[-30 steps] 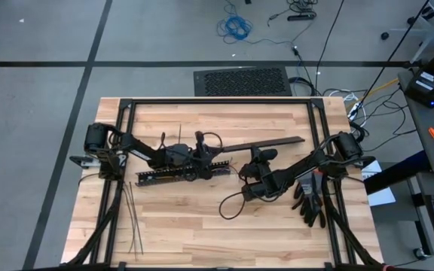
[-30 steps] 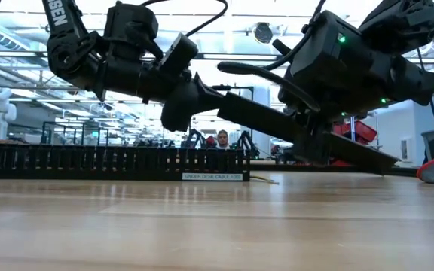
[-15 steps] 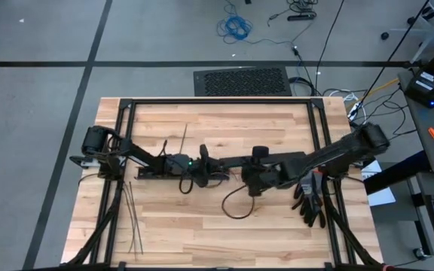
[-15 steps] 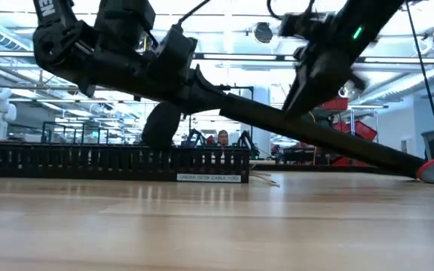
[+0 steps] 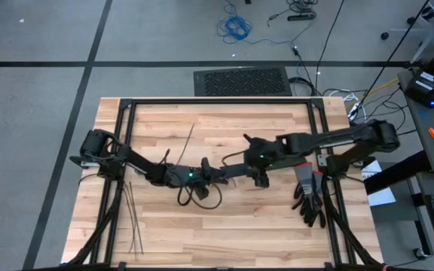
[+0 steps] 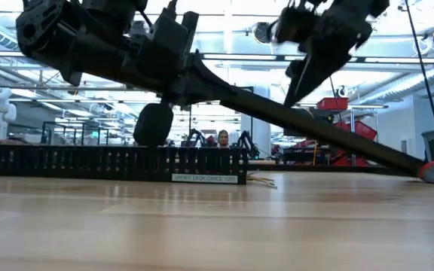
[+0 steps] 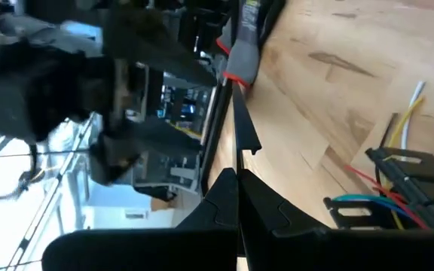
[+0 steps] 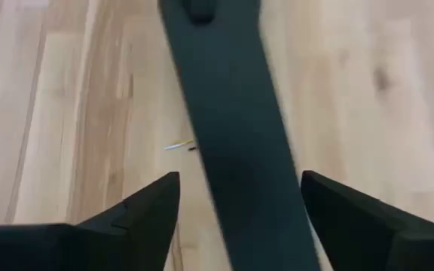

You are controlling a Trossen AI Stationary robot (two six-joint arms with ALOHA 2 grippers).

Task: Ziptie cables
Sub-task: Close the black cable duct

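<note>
Task barely started: zipties untouched, left gripper clamps duct cover, right gripper released.

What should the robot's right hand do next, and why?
Probably keep the right hand at the strip and close it again. Its fingers stand open on either side of the long black strip, gripping nothing, while the shut left hand seems to hold the strip alone.
</note>
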